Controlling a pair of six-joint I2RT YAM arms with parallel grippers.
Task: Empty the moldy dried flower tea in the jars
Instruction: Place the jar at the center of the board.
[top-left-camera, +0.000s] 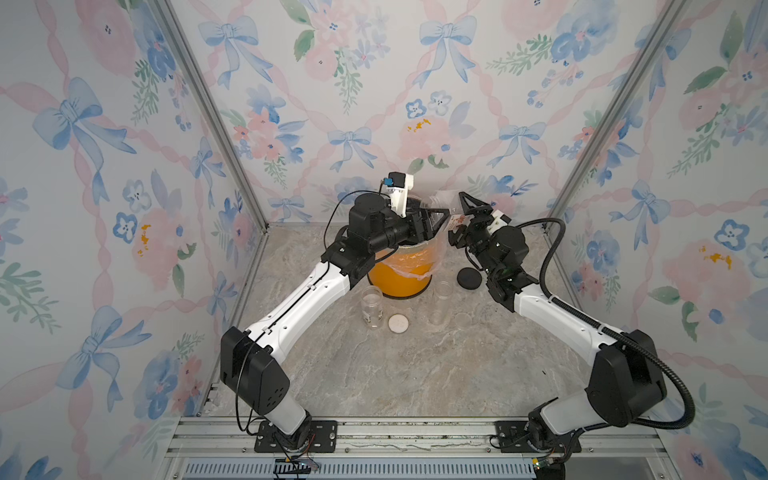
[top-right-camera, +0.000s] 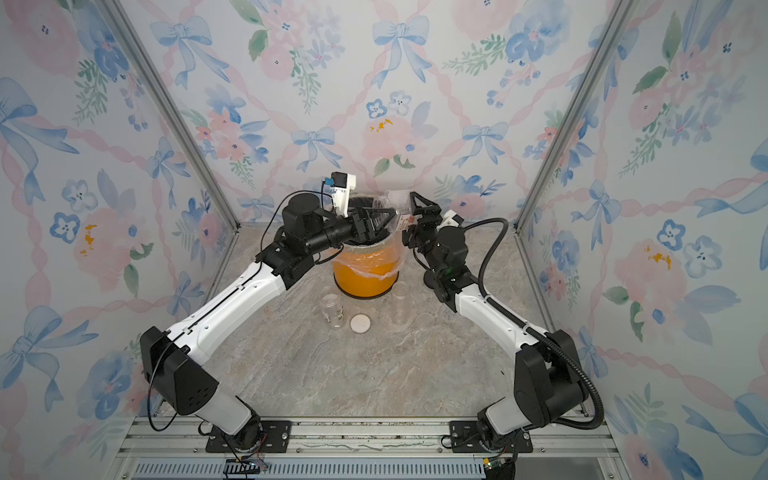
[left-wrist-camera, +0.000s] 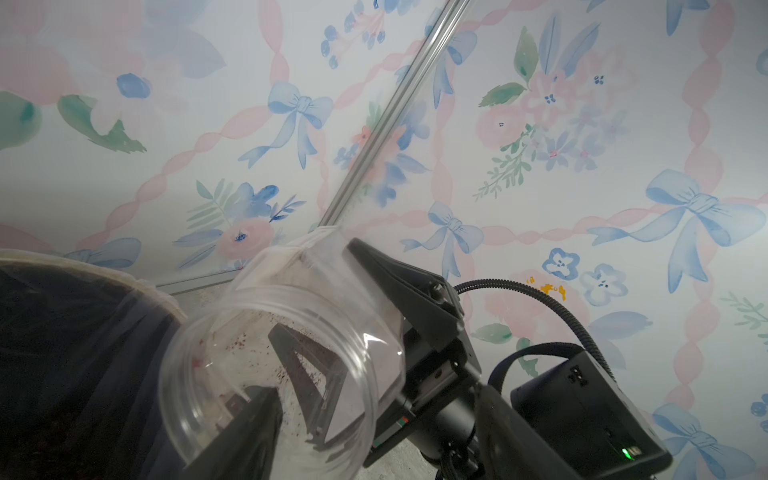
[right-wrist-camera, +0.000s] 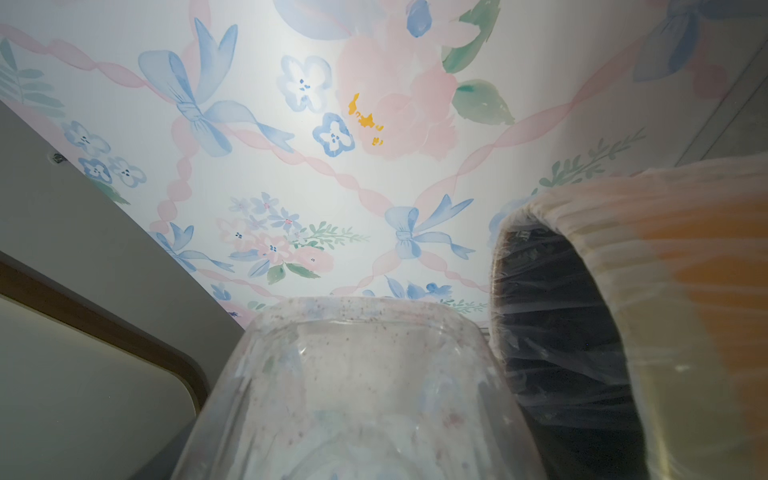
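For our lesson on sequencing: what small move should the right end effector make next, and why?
Probably let go of the labelled jar once the left gripper has closed on it: the right end effector holds it tilted, mouth toward the bin, and only reddish specks cling inside.

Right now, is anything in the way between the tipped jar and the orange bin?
Maybe. The right gripper holds the jar tipped, mouth by the orange bin. One finger of the left gripper sits across that mouth in the left wrist view. Nothing else shows between them.
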